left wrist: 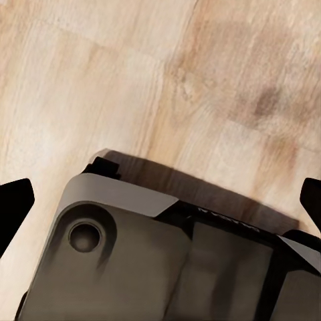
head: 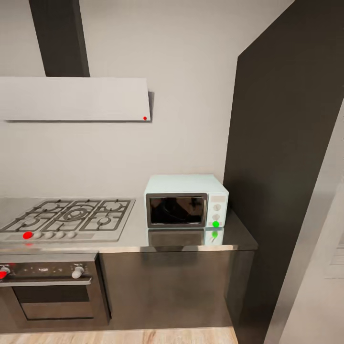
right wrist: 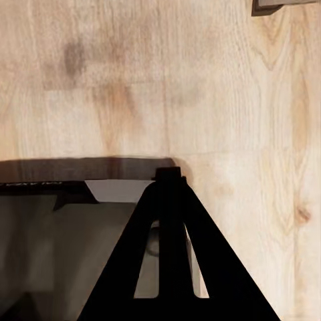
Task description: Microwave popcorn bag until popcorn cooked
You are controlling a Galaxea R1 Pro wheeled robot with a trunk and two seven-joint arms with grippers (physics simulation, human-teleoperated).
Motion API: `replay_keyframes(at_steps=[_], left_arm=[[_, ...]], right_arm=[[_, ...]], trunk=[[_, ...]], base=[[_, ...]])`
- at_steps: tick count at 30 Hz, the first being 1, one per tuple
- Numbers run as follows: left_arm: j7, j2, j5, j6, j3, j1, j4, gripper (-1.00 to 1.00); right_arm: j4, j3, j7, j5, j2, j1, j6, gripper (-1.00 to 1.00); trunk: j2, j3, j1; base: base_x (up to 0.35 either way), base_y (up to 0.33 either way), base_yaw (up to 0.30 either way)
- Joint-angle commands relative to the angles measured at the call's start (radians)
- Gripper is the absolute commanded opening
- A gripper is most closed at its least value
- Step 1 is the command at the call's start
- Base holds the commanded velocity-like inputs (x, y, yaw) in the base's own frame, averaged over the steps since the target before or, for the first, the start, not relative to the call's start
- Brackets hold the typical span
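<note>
The pale mint-blue microwave [head: 186, 200] stands on the grey glossy countertop [head: 124, 239], near its right end. Its dark glass door is closed and a green dot glows below its knobs. The popcorn bag and the popcorn are out of view. In the left wrist view my left gripper [left wrist: 160, 197] is open, with its black fingers [left wrist: 15, 204] far apart at the picture's edges, above my grey base and the wooden floor. Over the same floor, in the right wrist view, my right gripper [right wrist: 170, 179] is shut, its fingers meeting in a point with nothing between them.
A steel gas hob [head: 71, 217] with a red dot and knobs lies left of the microwave, under a white range hood [head: 76, 99]. A dark built-in oven [head: 48, 291] sits below it. A tall dark cabinet [head: 282, 167] closes off the counter's right end.
</note>
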Motion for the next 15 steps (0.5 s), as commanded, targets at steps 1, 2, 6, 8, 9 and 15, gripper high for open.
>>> replay_keyframes(at_steps=[1,2,6,8,9,15], left_arm=[[0.004,-0.003,0.006,-0.003,-0.010,0.007,0.000,1.00],[0.004,-0.005,0.003,-0.003,-0.011,0.013,-0.001,1.00],[0.004,-0.015,-0.035,-0.002,-0.012,0.021,0.000,1.00],[0.004,-0.015,-0.063,0.000,-0.012,0.023,0.000,1.00],[0.005,-0.012,-0.072,0.001,-0.013,0.023,0.000,1.00],[0.005,-0.003,-0.084,0.003,-0.014,0.023,-0.001,1.00]], right_arm=[[0.004,-0.009,-0.001,0.006,0.000,-0.001,-0.003,-1.00],[0.004,-0.009,-0.009,0.005,0.002,-0.001,-0.001,-1.00],[0.005,-0.010,-0.063,0.005,0.007,-0.001,0.003,-1.00],[0.006,-0.010,-0.069,0.005,0.007,-0.001,0.002,-1.00],[0.006,-0.010,-0.070,0.005,0.007,-0.001,0.002,-1.00],[0.005,-0.010,-0.071,0.006,0.006,-0.001,0.002,-1.00]], trunk=[[-0.001,-0.002,0.000],[-0.001,-0.002,0.000],[-0.001,-0.002,0.000],[-0.001,-0.002,0.000],[-0.001,-0.002,0.000],[-0.001,-0.002,0.000]], base=[[0.000,0.000,0.000],[0.000,0.000,0.000],[0.000,0.000,0.092],[0.000,0.000,0.239],[0.000,0.000,0.260],[0.000,0.000,0.271]])
